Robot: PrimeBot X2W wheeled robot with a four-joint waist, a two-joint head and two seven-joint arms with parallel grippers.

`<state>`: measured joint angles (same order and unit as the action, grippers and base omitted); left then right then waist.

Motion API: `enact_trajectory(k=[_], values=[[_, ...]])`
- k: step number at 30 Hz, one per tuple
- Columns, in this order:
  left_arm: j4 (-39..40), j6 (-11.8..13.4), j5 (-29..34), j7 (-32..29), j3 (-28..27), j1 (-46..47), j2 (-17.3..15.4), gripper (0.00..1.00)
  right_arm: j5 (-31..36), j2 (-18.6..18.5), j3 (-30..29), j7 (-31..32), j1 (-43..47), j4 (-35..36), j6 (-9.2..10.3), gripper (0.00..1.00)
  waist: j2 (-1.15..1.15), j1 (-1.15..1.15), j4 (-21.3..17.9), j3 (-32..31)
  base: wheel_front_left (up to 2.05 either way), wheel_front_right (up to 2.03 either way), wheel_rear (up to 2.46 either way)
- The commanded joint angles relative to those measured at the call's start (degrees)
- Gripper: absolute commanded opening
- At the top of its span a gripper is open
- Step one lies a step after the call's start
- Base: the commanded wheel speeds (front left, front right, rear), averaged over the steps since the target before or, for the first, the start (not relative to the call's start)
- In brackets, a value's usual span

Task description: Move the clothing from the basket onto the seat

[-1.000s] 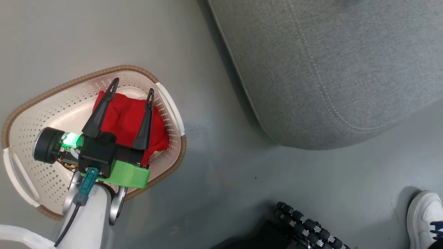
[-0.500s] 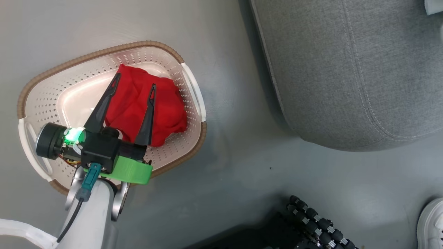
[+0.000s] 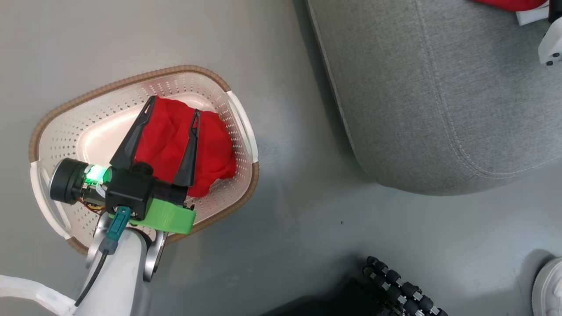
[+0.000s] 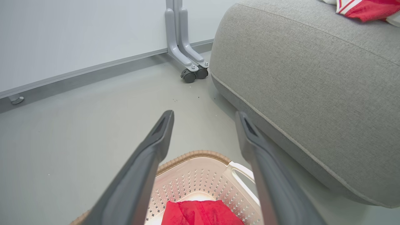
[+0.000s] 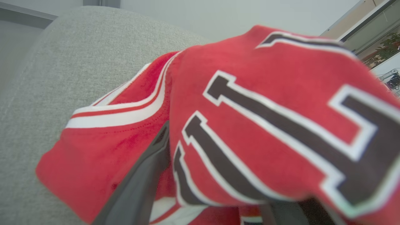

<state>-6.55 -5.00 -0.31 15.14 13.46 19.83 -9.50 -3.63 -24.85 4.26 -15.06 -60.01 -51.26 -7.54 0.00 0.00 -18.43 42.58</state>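
Note:
The cream basket (image 3: 131,81) stands on the floor at the left with the plain red shirt (image 3: 210,145) bunched inside. My left gripper (image 3: 174,105) hangs open just above the shirt, one finger on each side of it and nothing held. From the left wrist, the open left gripper (image 4: 204,113) points over the basket (image 4: 200,175) and the shirt (image 4: 200,212). The grey seat (image 3: 439,96) lies to the right. The red jersey (image 5: 250,109) rests on the seat (image 5: 62,62), draped over my right gripper (image 5: 203,134), whose fingers (image 5: 137,184) stand apart; one is hidden under cloth.
A person's white shoe (image 3: 546,285) is at the lower right on the grey floor. A black roller wheel (image 3: 395,285) sits at the bottom. A wheeled panel stand (image 4: 187,62) is beyond the basket, beside the seat (image 4: 312,78). The jersey (image 4: 365,7) shows on the seat top.
The head camera has shifted; a strip of red jersey and my pale right forearm now show at the top right over the seat. My left gripper stays open over the shirt.

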Motion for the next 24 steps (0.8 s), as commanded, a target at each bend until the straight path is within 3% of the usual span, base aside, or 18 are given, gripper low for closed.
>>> enact_trajectory(k=[1, 13, 18, 24], values=[[-0.32, 0.22, -0.44, 0.00, 0.03, 0.10, 0.11, 1.00, -1.08, 0.20, 0.11, -0.18, 1.37, -0.47, 0.10, 1.00, 0.00, 0.00, -0.59, -1.81, 0.00, 0.00, 0.00], [-2.42, 0.14, -1.58, 0.00, -0.50, -2.92, 2.29, 1.00, -7.04, 0.86, 9.79, -0.18, 6.56, -0.63, 0.10, 1.00, 0.00, 0.00, -3.67, -12.66, 0.00, 0.00, 0.00], [-2.78, 0.10, -2.38, 0.00, -1.52, -4.56, 3.58, 1.00, -9.30, -1.19, 13.25, -0.19, 9.40, 4.25, 0.11, 1.00, 0.00, 0.00, -4.64, -17.64, 0.00, 0.00, 0.00], [-2.54, 0.34, -3.10, 0.00, -2.90, -7.35, 4.99, 1.00, -9.14, -2.96, 11.41, -0.19, 13.68, 13.84, 0.11, 1.00, 0.00, 0.00, -5.55, -23.01, 0.00, 0.00, 0.00]])
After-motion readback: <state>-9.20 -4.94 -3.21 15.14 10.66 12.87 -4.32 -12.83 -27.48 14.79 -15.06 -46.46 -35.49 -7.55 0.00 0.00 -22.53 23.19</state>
